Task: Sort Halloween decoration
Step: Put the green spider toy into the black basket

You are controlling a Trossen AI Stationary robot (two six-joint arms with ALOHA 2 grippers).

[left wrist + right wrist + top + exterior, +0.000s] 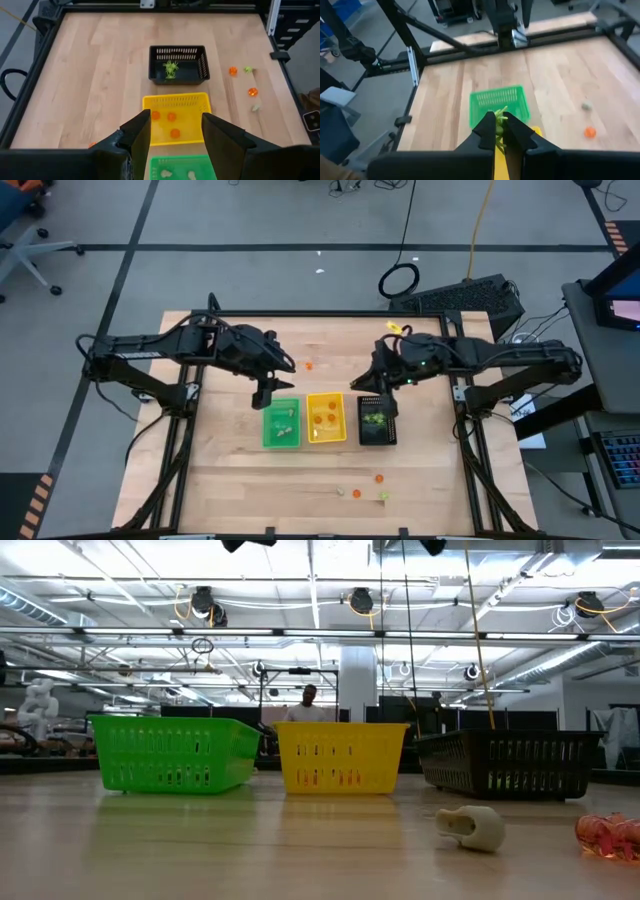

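Three small trays stand in a row mid-table: green [281, 425], yellow [326, 418], black [377, 420]. The green tray holds pale pieces [165, 173], the yellow one orange pieces [171, 116], the black one a yellow-green piece [170, 68]. More Halloween decoration lies loose near the front edge: two orange pieces [379, 477], a pale one [340, 491] and a yellow-green one [383, 496]. My left gripper [175, 135] hangs open above the green tray's far end, with nothing between its fingers. My right gripper [499, 122] hovers over the black tray's far end, shut on a yellow-green trinket. My right gripper pinches a thin yellow-green trinket [501, 116] between its two fingertips. Its strands stick out past the tips. The trinket is lifted clear of the table and trays.
One orange piece [308, 365] lies alone on the far part of the table between the arms. A raised black frame [35, 75] runs round the tabletop. In the low view a pale piece [470, 825] and an orange one [605, 835] lie in front of the trays.
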